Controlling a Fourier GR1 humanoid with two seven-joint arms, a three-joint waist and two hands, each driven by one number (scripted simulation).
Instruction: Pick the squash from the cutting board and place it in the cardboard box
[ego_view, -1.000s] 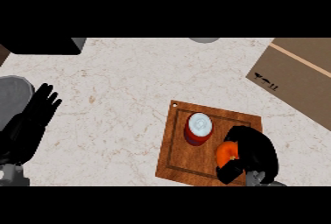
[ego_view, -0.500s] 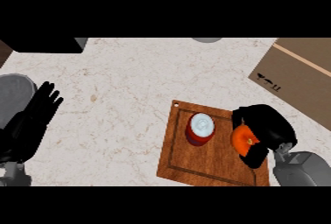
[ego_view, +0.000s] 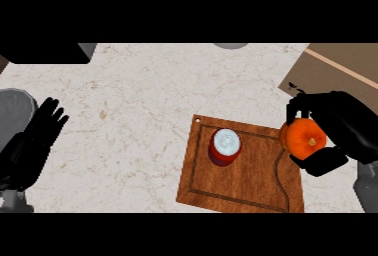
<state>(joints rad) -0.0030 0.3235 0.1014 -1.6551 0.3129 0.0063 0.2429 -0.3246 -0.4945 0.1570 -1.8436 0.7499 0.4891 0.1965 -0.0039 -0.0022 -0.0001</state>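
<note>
Squash (ego_view: 304, 140): shown at the right of the frame, over the cutting board's (ego_view: 236, 186) upper right edge.
Right hand (ego_view: 344, 123): fingers and thumb are curled round the squash.
Cardboard box (ego_view: 334, 74): seen at upper right, just beyond the hand.
Red can (ego_view: 225, 146): stood upright on the board, left of the squash.
Left hand (ego_view: 34, 142): rested open at the left edge, fingers up, nothing held.

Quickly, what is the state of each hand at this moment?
Left hand: open, resting at the left edge, holding nothing.
Right hand: closed round the squash.
</note>
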